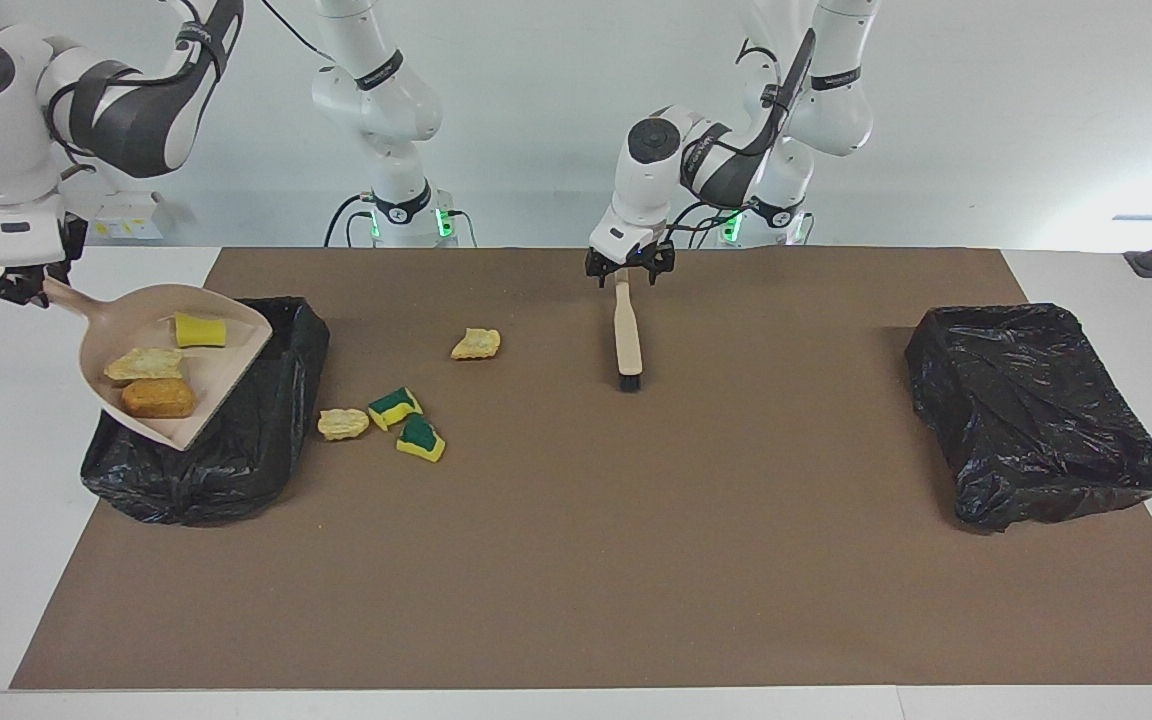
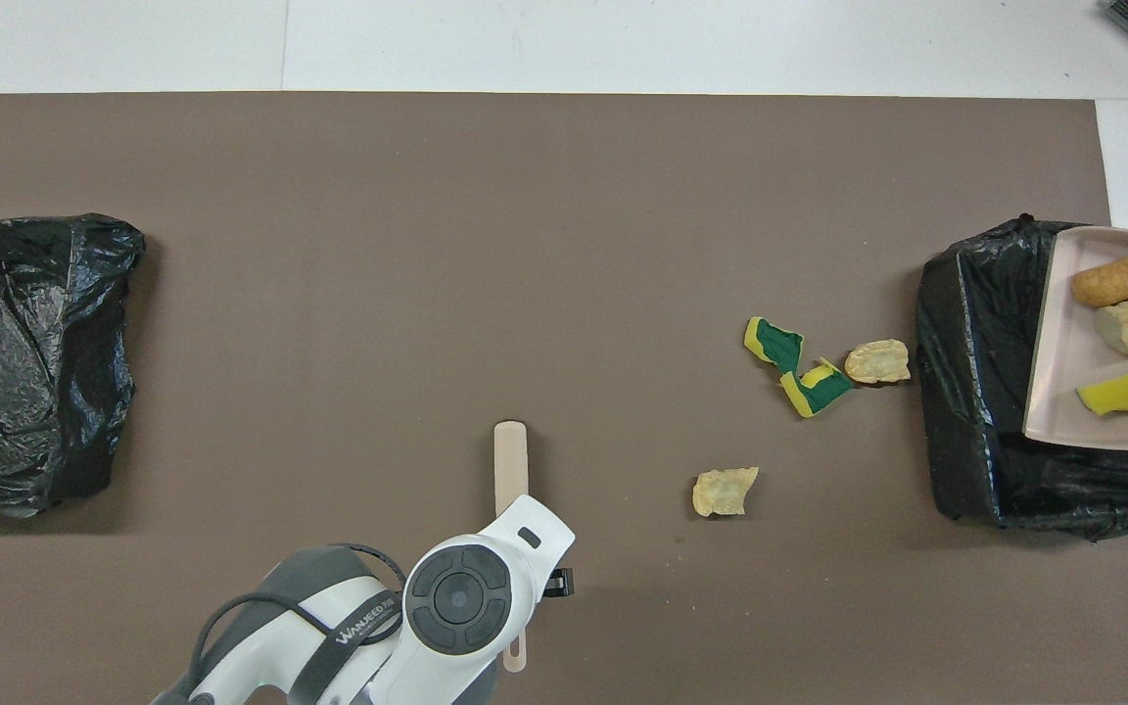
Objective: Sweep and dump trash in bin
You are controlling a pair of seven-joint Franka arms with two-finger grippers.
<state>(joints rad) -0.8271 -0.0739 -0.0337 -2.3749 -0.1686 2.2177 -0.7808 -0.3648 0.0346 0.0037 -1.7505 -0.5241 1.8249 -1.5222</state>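
The right end effector (image 1: 11, 285) pinches the beige plastic dustpan (image 1: 171, 375) holding three scraps over the black-lined bin (image 1: 236, 460). Four trash scraps (image 1: 406, 420) lie on the brown tabletop (image 1: 636, 550). The left end effector (image 1: 626, 275), spread, stands over the beige brush (image 1: 626, 335).

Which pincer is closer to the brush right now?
Left. The left pincer stands open at the top of the brush handle, the brush lying on the mat. The right pincer holds the dustpan over the bin at the right arm's end.
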